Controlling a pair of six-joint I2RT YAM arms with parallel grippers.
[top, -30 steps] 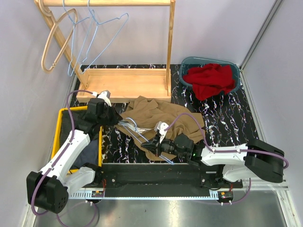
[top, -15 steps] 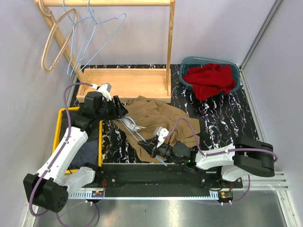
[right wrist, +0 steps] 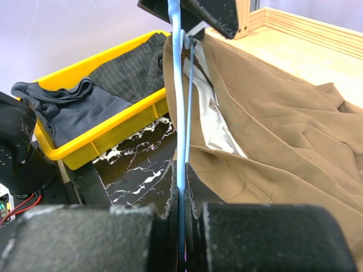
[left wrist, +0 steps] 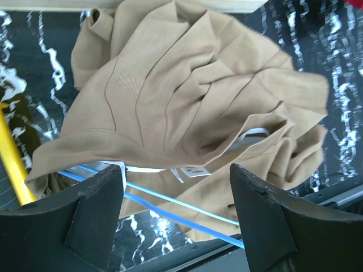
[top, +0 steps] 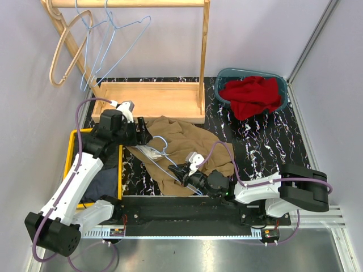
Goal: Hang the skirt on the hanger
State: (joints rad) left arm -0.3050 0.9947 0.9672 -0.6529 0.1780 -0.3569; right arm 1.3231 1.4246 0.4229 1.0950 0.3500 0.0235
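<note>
Skirt (top: 184, 141): which hand has it? (Reader)

Neither. The left hand (left wrist: 176, 170) is released, its jaws wide apart with nothing between them, poised just above the cloth. The right hand (right wrist: 182, 204) is clenched on the blue wire hanger (right wrist: 180, 113), pinching one wire at its near end. (Legend)

And outward from there? (Reader)

From the right hand the hanger's long axis runs diagonally away and to the left, toward the left hand. Its wires pass under the skirt's near-left edge, where a white lining or label shows. Whether any wire sits inside the waist opening cannot be told. The skirt lies immediately beneath the left hand and extends from it to the right across the black marbled bench (top: 272, 147), in front of the wooden rack (top: 147, 101). The left hand is judged the nearer to the loose edge that would have to be drawn over the hanger. (Legend)

How does the skirt look? (Reader)

Tan woven cloth, crumpled into a broad heap of soft folds, with stitched seams fanning across it. It is not spread flat and not yet hung. A yellow bin (top: 72, 150) of dark clothes stands to its left, and a teal basket (top: 249, 71) of red cloth stands well apart at the far right. (Legend)
</note>
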